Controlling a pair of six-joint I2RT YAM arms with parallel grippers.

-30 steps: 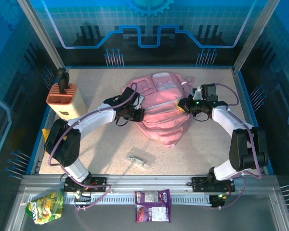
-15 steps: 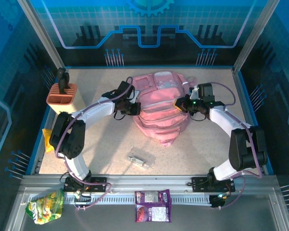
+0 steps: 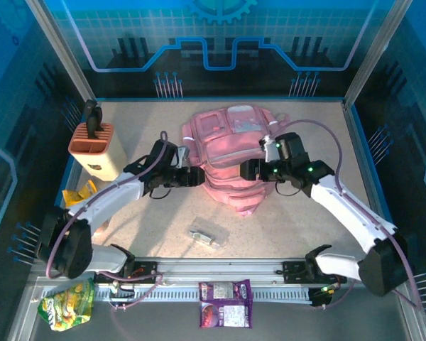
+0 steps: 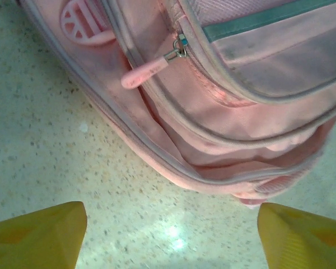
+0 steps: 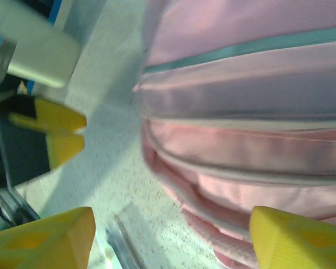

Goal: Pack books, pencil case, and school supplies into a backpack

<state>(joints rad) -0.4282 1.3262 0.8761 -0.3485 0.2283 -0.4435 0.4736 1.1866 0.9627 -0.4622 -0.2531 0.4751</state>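
The pink backpack (image 3: 227,145) lies flat at the middle back of the table, its zips shut. My left gripper (image 3: 192,176) hangs open by its near left side. In the left wrist view my left gripper (image 4: 171,241) has bare table between its yellow fingers (image 4: 36,238), with the backpack (image 4: 229,112) and a pink zip pull (image 4: 148,70) just ahead. My right gripper (image 3: 246,170) is open over the backpack's near part. In the right wrist view my right gripper (image 5: 171,241) holds nothing above the backpack's edge (image 5: 252,157). The small clear school supply (image 3: 204,237) lies on the table nearer me. The books and pencil case are hidden.
A beige orange-topped block (image 3: 96,145) stands at the back left. A yellow thing (image 3: 78,195) lies at the left edge, partly under my left arm. A yellow snack bag (image 3: 67,304) and purple packets (image 3: 226,312) rest on the front rail.
Both grippers were shut at the backpack's sides and now stand open. Both arms have swung toward its near edge, and the backpack has settled flatter.
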